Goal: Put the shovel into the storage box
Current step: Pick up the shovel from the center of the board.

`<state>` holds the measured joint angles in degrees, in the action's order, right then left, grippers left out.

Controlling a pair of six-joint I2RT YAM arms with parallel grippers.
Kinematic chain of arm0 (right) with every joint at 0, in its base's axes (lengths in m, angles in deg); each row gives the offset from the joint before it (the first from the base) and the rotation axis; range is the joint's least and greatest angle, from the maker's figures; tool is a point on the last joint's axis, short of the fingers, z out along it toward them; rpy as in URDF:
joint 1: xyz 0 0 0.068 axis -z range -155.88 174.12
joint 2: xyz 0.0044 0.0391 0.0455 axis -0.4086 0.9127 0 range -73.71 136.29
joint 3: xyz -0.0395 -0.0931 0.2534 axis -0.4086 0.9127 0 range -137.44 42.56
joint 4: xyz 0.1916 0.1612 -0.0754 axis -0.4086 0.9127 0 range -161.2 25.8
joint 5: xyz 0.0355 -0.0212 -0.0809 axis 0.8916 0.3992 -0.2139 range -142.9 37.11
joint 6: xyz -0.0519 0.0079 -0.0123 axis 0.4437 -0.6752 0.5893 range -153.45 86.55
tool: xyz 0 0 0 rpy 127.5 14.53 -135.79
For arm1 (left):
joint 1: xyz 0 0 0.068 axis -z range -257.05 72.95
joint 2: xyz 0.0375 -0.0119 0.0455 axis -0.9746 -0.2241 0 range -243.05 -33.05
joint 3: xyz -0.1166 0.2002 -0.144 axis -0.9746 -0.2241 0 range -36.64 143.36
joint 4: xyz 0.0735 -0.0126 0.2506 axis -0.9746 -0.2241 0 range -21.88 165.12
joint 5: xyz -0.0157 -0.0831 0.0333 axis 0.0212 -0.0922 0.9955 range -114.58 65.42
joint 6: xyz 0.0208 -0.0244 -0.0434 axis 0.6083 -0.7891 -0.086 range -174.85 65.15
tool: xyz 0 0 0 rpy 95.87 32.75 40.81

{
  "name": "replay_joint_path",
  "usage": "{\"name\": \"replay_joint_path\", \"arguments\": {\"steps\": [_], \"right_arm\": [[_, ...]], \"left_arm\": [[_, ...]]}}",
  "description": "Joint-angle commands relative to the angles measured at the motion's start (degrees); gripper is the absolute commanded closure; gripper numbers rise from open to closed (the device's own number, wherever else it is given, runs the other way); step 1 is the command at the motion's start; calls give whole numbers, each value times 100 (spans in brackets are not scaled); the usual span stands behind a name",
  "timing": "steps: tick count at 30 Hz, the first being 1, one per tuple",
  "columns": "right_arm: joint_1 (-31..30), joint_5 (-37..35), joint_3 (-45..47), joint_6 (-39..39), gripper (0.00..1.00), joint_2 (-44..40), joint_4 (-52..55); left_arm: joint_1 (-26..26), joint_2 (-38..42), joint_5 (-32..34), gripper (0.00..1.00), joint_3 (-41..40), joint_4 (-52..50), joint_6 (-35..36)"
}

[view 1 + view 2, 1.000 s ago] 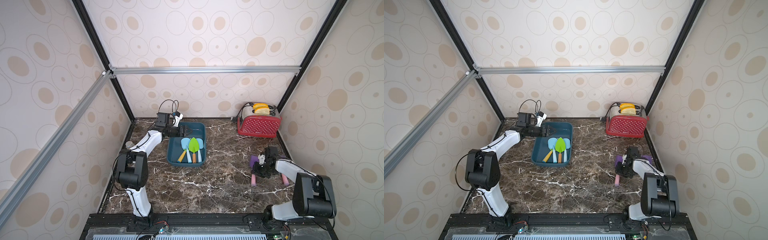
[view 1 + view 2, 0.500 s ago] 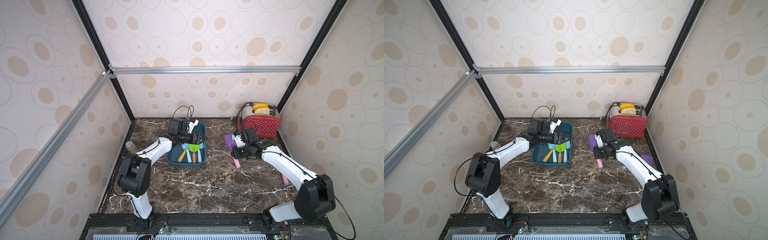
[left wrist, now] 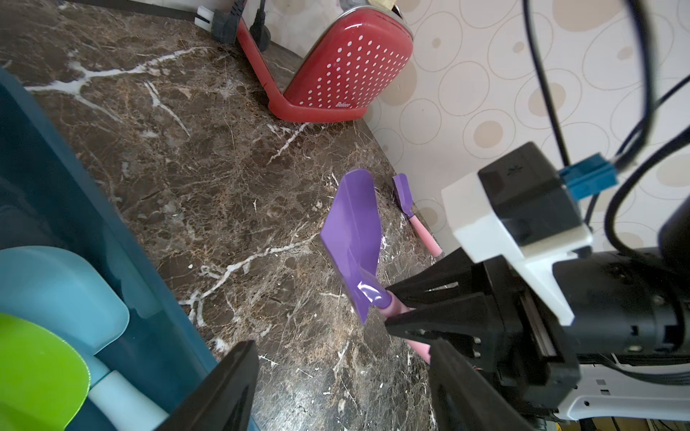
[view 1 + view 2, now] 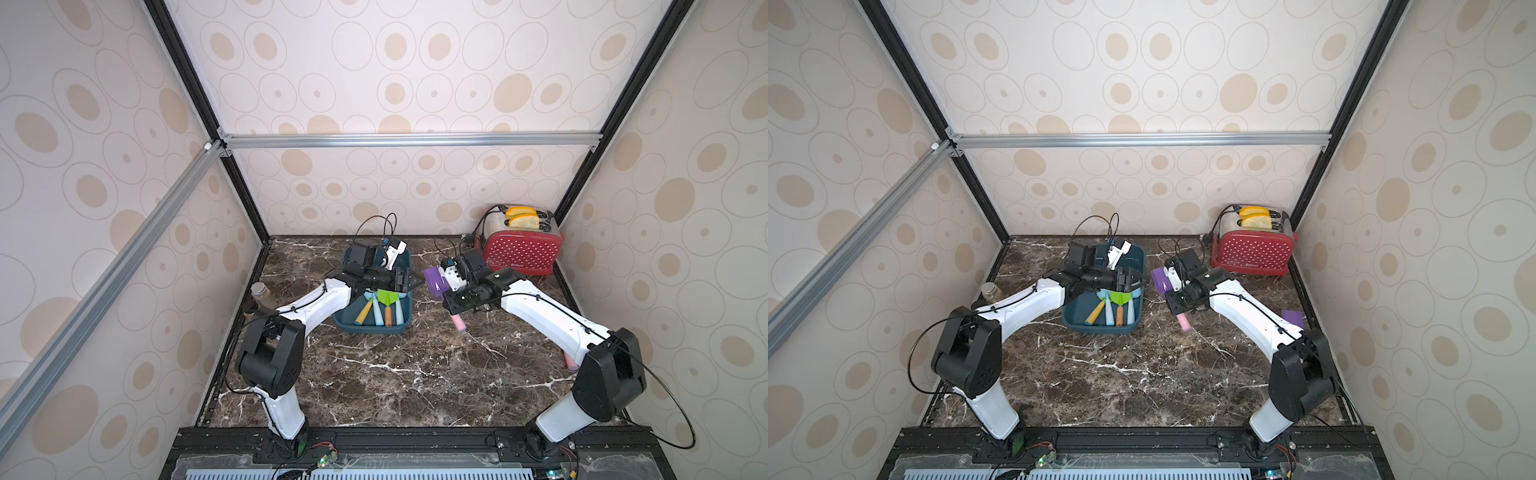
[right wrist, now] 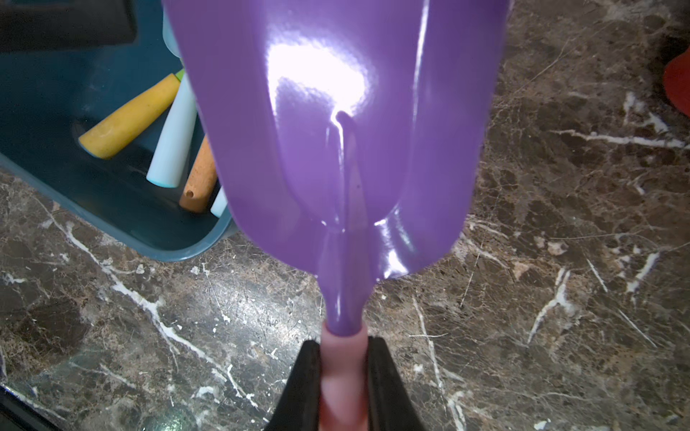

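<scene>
Right gripper (image 5: pixel 342 360) pinches purple plastic pink-handled shovel (image 5: pixel 336 130), blade aimed at dark teal plastic storage box (image 5: pixel 112 218) for drop-in; left gripper (image 4: pixel 415 281) spread, empty.

Clamps the right gripper (image 4: pixel 1172 296) on the pink handle of the purple shovel (image 4: pixel 1160 279), blade toward the back, just right of the storage box (image 4: pixel 1100 330) on the marble table (image 4: pixel 1100 382). Hangs the left gripper (image 4: pixel 1139 281) over the box's right wall, jaws spread. Holds four tools (image 4: pixel 1120 316) inside the box, handles yellow, pale blue and orange, one blade green. Sets a red toaster (image 4: pixel 1252 253) with bread slices (image 4: pixel 1254 218) at back right, a jar (image 4: pixel 991 291) at left.
</scene>
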<state>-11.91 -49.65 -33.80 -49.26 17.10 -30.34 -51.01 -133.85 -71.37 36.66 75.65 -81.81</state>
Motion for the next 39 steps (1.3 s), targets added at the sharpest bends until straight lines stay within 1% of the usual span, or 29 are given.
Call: {"name": "replay_joint_path", "arguments": {"steps": [1, 6, 8, 13, 14, 17, 20, 22, 24, 26, 28, 29, 30, 31, 32, 34, 37, 39], "right_arm": [[-189, -88, -263, 2, 99, 64, 47], [-420, -66, -483, -9, 99, 207, 61], [-500, -91, -583, -9, 99, 257, 80], [-666, -126, -670, -18, 99, 306, 115], [-686, -139, -670, -18, 99, 306, 108], [-719, -153, -661, -36, 99, 315, 115], [-732, -171, -638, -36, 99, 306, 93], [-737, -184, -643, -36, 97, 305, 67], [-744, -199, -643, -23, 96, 306, 46], [-747, -237, -659, -12, 93, 306, 36], [-747, -273, -644, -1, 91, 293, 3], [-749, -289, -648, 5, 88, 289, 1], [-762, -304, -658, 17, 84, 276, 1], [-779, -354, -648, 26, 74, 235, -10], [-804, -466, -627, 33, 68, 175, -40], [-873, -697, -576, 99, 60, 11, -82], [-979, -1065, -469, 208, 51, -357, -122], [-1011, -1268, -301, 241, 49, -702, -193]], "left_arm": [[64, -139, 56, 26, 262, 225, -115], [75, -271, 38, 27, 263, 345, -186], [72, -308, 51, 30, 260, 377, -194], [71, -387, 64, 48, 248, 545, -323], [76, -388, 60, 55, 236, 601, -365], [70, -380, 29, 70, 198, 760, -466], [69, -380, 7, 81, 197, 789, -503], [72, -380, 3, 86, 194, 790, -520], [71, -388, -7, 88, 195, 799, -536], [76, -388, -6, 92, 184, 822, -542], [76, -397, -5, 94, 189, 828, -560], [76, -410, -13, 94, 201, 828, -565], [71, -415, -15, 95, 202, 829, -565], [76, -419, -6, 95, 212, 830, -556], [67, -431, 2, 95, 218, 805, -548], [61, -456, 3, 95, 271, 735, -506], [9, -489, -18, 95, 359, 665, -470], [-89, -511, -58, 95, 450, 606, -458]]}}
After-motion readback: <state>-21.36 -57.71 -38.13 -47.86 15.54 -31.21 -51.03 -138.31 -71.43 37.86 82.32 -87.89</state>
